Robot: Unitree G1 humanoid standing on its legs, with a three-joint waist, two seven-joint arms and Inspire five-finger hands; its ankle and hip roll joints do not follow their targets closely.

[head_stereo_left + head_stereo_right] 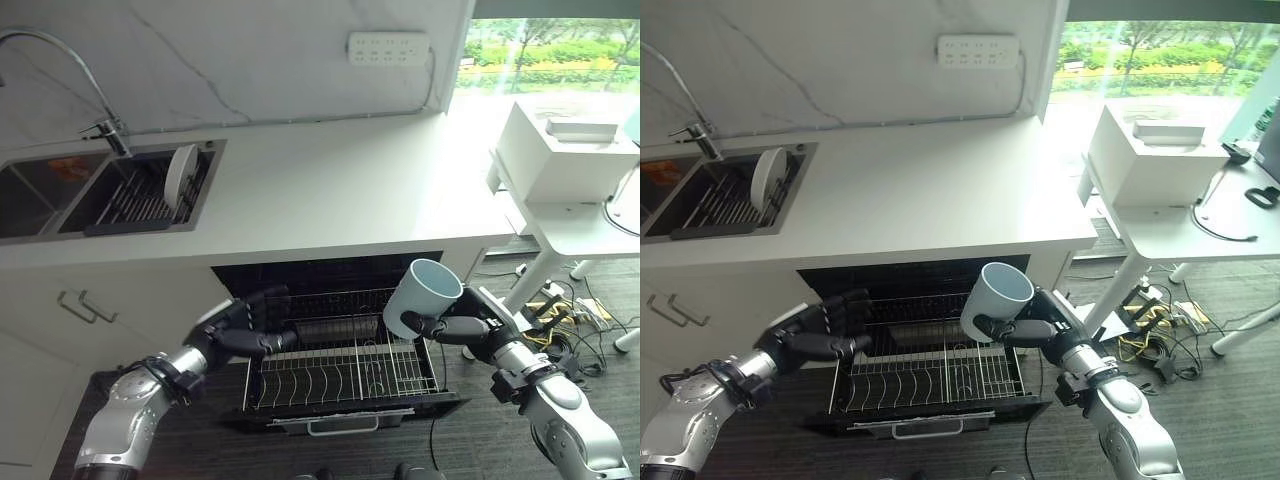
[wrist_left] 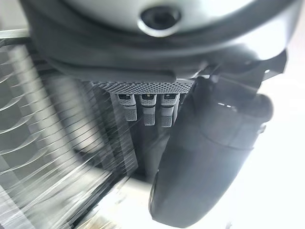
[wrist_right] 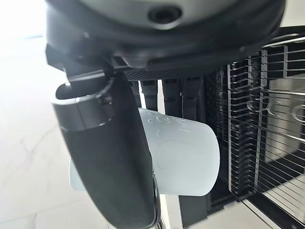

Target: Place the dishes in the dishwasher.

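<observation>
Your right hand (image 1: pixel 468 327) has its fingers and thumb curled round a smooth pale blue-white round mug (image 1: pixel 420 296). The mug is tipped, with its open mouth up, and it hangs above the right side of the pulled-out black wire dishwasher rack (image 1: pixel 340 375). Your left hand (image 1: pixel 243 322) is open and moving over the rack's left side. A white round plate (image 1: pixel 180 174) stands in the sink rack (image 1: pixel 150 195).

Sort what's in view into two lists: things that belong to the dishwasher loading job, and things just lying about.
Belongs to the job:
mug, held in the right hand
dishwasher rack, pulled out
plate standing in the sink rack
left hand at the dishwasher rack's side

Just lying about:
faucet
power strip
white box on the side desk
</observation>
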